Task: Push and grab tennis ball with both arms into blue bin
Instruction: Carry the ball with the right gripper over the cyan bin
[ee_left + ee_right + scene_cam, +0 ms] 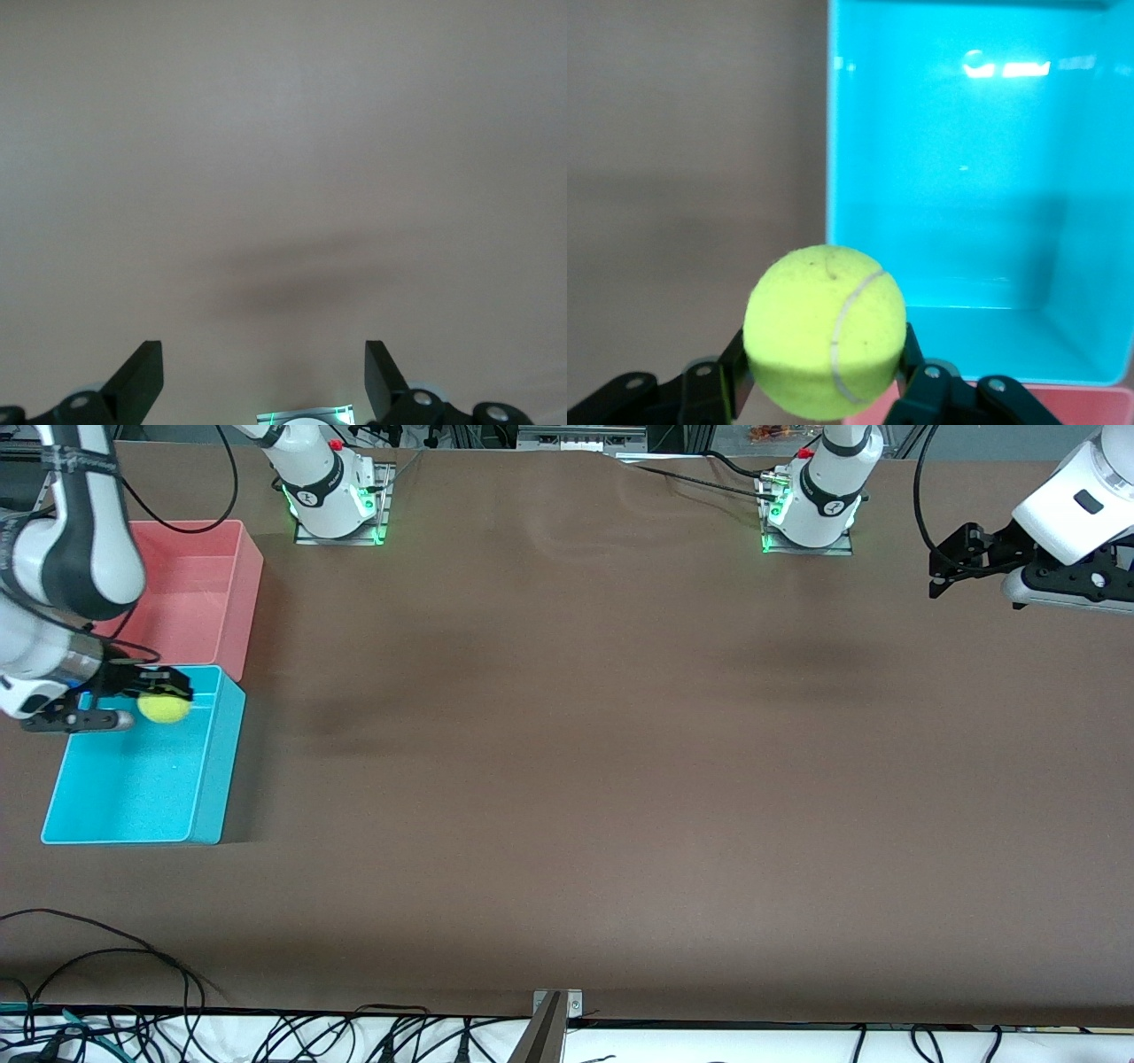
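Note:
My right gripper is shut on the yellow-green tennis ball, holding it in the air over the blue bin at the bin's end beside the pink tub. In the right wrist view the tennis ball fills the space between the black fingers, with the blue bin below. The left gripper hangs open and holds nothing, above the table at the left arm's end, where that arm waits. In the left wrist view the left gripper shows mostly bare brown table between its fingertips.
A pink tub stands against the blue bin, farther from the front camera. Both arm bases stand along the table's back edge. Black cables trail over the front edge near the right arm's end.

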Action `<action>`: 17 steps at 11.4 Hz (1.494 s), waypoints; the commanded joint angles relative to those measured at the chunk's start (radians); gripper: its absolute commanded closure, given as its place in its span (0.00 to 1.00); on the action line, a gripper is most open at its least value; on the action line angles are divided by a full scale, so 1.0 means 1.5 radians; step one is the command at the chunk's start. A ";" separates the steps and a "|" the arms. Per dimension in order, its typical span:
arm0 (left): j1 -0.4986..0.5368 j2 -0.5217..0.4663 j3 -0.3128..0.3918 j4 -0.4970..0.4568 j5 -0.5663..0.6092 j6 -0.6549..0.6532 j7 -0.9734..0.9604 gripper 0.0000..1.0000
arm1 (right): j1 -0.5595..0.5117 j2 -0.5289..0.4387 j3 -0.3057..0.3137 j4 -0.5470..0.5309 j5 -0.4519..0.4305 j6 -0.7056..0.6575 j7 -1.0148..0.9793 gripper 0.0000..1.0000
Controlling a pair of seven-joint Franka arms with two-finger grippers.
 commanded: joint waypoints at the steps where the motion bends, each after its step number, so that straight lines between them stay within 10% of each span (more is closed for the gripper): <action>1: 0.003 -0.013 0.000 -0.014 -0.013 0.004 0.002 0.00 | -0.049 0.074 -0.007 0.061 0.012 -0.015 -0.065 0.99; 17: 0.010 -0.009 0.001 -0.016 -0.010 0.002 0.004 0.00 | -0.144 0.240 -0.008 0.099 0.077 0.057 -0.232 0.99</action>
